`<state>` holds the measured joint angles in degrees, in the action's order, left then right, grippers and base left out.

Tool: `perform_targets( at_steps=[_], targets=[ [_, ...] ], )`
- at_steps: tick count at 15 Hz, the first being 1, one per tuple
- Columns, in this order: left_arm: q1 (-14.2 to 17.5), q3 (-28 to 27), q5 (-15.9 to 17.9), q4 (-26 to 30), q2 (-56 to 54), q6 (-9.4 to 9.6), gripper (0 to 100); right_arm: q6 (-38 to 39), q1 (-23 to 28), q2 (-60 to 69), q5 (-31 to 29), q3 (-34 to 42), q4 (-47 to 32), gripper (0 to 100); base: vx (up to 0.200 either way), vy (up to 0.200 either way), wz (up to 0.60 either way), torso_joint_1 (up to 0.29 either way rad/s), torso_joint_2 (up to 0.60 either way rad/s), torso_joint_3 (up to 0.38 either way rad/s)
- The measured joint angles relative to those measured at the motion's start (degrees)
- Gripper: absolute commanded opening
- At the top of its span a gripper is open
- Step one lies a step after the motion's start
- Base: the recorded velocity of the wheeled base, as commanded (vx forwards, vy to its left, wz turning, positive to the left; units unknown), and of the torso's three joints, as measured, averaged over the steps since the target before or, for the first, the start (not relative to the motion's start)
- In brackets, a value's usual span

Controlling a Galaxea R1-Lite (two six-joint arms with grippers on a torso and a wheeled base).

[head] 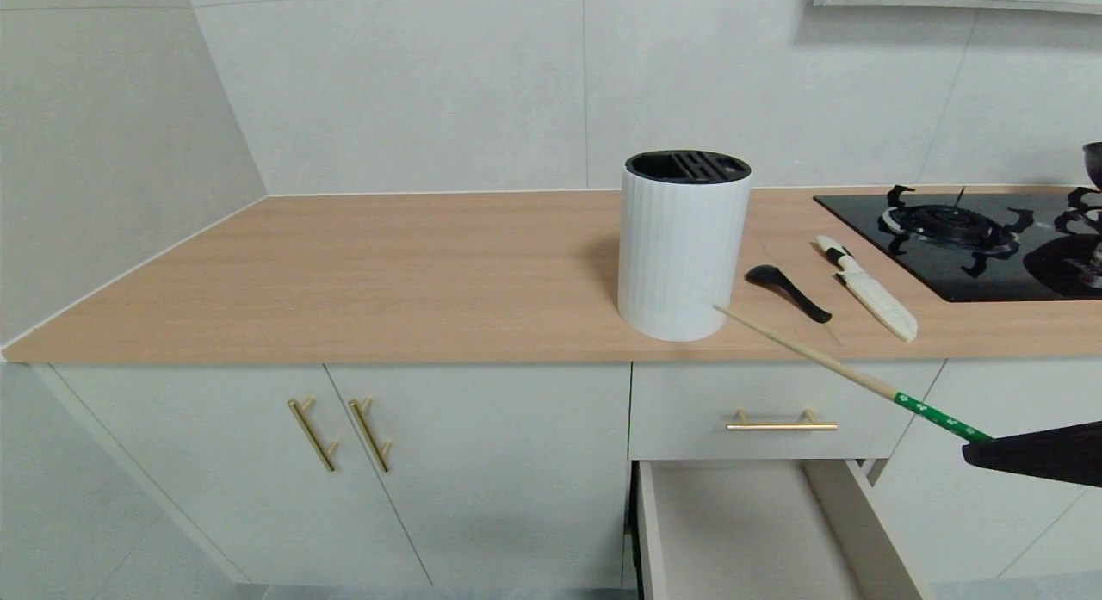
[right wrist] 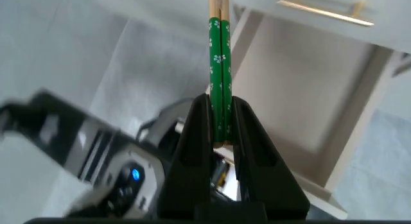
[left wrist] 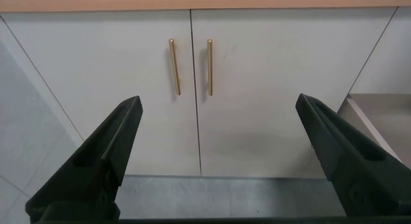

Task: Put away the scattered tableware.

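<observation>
Two wooden chopsticks with green patterned ends [head: 852, 378] are clamped side by side by their green ends in the right gripper [head: 977, 449], which hangs out in front of the table [head: 387, 273], above the open pale drawer [head: 740, 522]. Their long axis slants up and to the robot's left. The bare tips lie against the lower side of the white ribbed cylindrical holder with a black slotted top [head: 683, 256]; I cannot tell whether they touch it. The slots sit well above the tips, so the sticks probably need raising and turning upright. The left gripper [left wrist: 218, 105] is spread wide and empty, low down facing the cabinet doors, and farther from the holder than the right.
</observation>
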<state>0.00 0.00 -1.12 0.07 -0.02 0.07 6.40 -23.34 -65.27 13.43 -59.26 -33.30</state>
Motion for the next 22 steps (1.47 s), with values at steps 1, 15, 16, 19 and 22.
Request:
perform_targets(
  at_steps=[1, 15, 16, 19, 22],
  targets=[
    [0.00, 0.00, 0.00, 0.02, 0.00, 0.02, 100, -0.74, -0.35, -0.02, 0.00, 0.89, 0.07, 0, 0.000, 0.000, 0.00, 0.000, 0.00, 0.000],
    [0.00, 0.00, 0.00, 0.02, 0.00, 0.02, 100, -0.94, -2.73, -5.84, 0.06, 4.08, 1.15, 0, 0.000, 0.000, 0.00, -0.095, 0.25, 0.153],
    [0.00, 0.00, 0.01, 0.02, 0.00, 0.02, 100, -0.94, -2.72, -6.01, 0.06, 4.13, 1.10, 0, 0.000, 0.000, 0.00, -0.163, 0.47, 0.295],
    [0.00, 0.00, 0.01, 0.02, 0.00, 0.02, 100, -0.94, -2.73, -6.61, 0.05, 4.17, 1.12, 0, 0.000, 0.000, 0.00, -0.150, 0.46, 0.313],
    [0.00, 0.00, 0.00, 0.02, 0.00, 0.00, 100, -0.94, -2.73, -7.24, 0.05, 4.24, 1.12, 0, 0.000, 0.000, 0.00, -0.123, 0.45, 0.325]
  ],
)
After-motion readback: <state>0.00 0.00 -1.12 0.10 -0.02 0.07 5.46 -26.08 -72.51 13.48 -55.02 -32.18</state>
